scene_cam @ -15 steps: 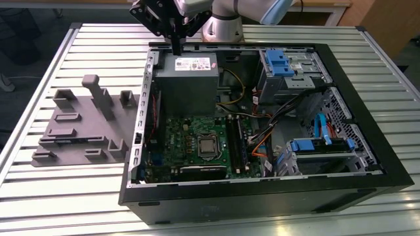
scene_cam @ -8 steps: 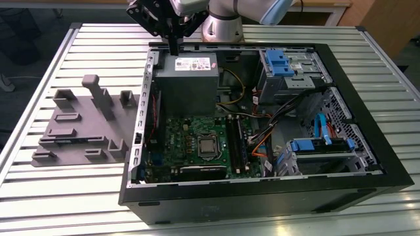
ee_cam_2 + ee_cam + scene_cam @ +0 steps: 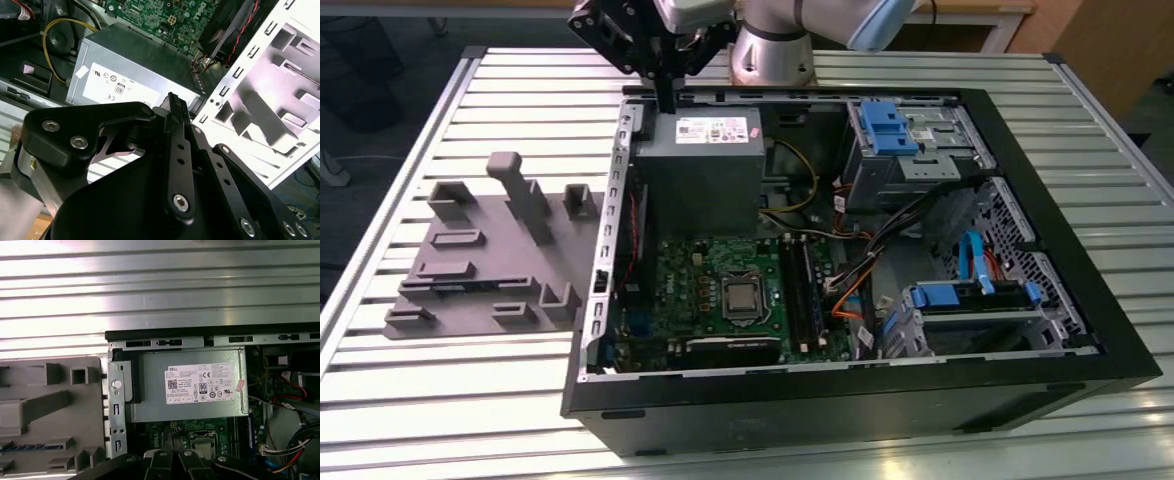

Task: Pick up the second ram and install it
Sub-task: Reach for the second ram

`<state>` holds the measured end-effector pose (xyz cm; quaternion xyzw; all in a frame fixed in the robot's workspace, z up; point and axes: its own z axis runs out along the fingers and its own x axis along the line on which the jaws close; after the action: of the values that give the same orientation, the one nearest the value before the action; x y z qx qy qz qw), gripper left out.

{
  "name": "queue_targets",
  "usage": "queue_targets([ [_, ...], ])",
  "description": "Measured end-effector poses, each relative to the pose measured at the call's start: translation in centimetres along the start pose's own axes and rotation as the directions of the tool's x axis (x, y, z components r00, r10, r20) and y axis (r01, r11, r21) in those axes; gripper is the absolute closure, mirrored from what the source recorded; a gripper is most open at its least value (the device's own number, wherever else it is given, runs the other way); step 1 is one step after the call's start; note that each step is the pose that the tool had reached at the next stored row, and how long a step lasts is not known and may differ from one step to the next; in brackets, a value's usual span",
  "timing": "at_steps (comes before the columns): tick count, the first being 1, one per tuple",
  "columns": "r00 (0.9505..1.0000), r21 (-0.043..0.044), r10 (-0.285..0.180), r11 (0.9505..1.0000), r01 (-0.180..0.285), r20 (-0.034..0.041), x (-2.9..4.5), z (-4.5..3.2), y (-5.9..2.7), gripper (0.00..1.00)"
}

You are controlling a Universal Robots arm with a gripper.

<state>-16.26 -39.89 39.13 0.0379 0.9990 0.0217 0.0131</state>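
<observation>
Pincer (image 3: 668,103) hangs fingers-down over the far edge of the open computer case (image 3: 854,400). The fingers read as one thin dark bar in the exterior view, so I log them as drawn together, with nothing seen between them.

Directly beneath the pincer is the grey power supply (image 3: 698,165), white label facing up. Past it, further from the pincer, lies the green motherboard (image 3: 707,290) with its square processor socket (image 3: 742,296).

Second ram (image 3: 30,446): in the first wrist view I see it as a blue strip lying in a slot of the grey holder tray (image 3: 494,290). The tray sits on the slatted bench (image 3: 440,400) outside the case, well apart from the pincer, toward the exterior view's left and lower than the fingertips.

A blue drive bracket (image 3: 887,128) sits in the case on the pincer's other side, toward the exterior view's right.
</observation>
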Motion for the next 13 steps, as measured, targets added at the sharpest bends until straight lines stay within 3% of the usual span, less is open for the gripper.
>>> queue_targets([
  [13, 1.0, 0.0001, 0.0, 1.0, 0.0, 0.0, 0.83, 0.06, -0.06, 0.89],
])
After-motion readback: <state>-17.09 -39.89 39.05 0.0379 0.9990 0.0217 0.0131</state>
